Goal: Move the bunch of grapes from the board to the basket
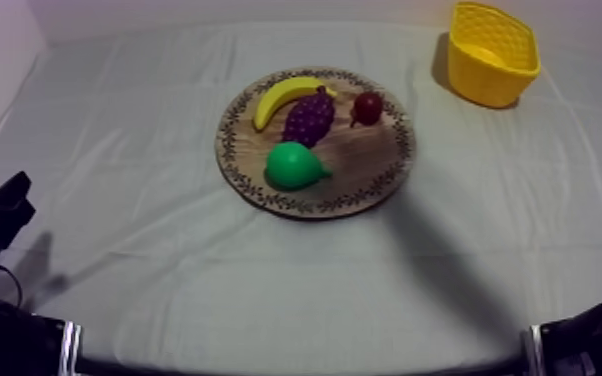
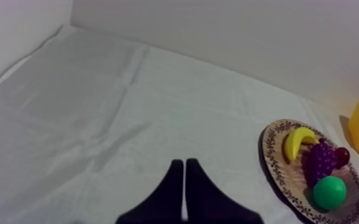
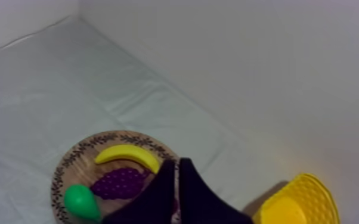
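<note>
The purple bunch of grapes (image 1: 309, 117) lies on the round wooden board (image 1: 370, 152) at the table's middle, between a banana (image 1: 283, 96) and a small red fruit (image 1: 367, 107). A green pear (image 1: 295, 166) lies in front of them. The yellow basket (image 1: 492, 55) stands at the far right. My left gripper (image 2: 183, 162) is shut on nothing, high over the cloth and well left of the board (image 2: 270, 149) and grapes (image 2: 321, 161). My right gripper (image 3: 177, 162) is shut too, raised above the cloth, with the grapes (image 3: 119, 183) and basket (image 3: 298, 205) beyond it.
My left arm (image 1: 0, 215) rests at the lower left edge and my right arm (image 1: 600, 335) at the lower right. A white wall rises behind the table. Bare cloth lies between the board and the basket.
</note>
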Controlling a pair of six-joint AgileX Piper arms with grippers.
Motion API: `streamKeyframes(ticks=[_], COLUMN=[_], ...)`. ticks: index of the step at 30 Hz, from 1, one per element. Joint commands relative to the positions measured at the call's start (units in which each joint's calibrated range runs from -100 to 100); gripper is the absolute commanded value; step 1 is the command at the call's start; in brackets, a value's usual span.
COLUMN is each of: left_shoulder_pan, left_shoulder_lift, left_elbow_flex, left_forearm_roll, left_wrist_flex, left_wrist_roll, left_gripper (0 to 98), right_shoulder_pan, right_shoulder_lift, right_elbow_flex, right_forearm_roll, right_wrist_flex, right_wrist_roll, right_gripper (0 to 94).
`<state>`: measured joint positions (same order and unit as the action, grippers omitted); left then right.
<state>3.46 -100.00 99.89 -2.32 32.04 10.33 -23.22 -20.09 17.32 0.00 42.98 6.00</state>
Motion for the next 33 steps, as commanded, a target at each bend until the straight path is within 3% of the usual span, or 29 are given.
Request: streamKeyframes(ticks=[1,9,24,33], left_shoulder_pan=[0.0,0.0,0.0,0.0], left_shoulder_lift=[0.0,0.0,0.0,0.0], left_elbow_flex=[0.0,0.0,0.0,0.0], left_forearm_roll=[0.0,0.0,0.0,0.0], left_wrist_flex=[0.0,0.0,0.0,0.0], left_wrist_roll=[0.0,0.0,0.0,0.0], left_gripper=[0.1,0.1,0.1,0.1], right_shoulder_pan=[-1.7,-4.2,-5.5,-5.6], right_shoulder_lift=[2.2,8.4,22.7,27.5], right_elbow_flex=[-1.4,-5.6,-19.6,-25.3], right_forearm_roll=[0.9,2.2,3.8,6.2], right_wrist_flex=[0.0,-1.0,3.7,6.8], right_wrist_roll=[-1.1,-3.0,-7.0,-12.1], right_gripper=[0.6,0.6,0.6,0.5])
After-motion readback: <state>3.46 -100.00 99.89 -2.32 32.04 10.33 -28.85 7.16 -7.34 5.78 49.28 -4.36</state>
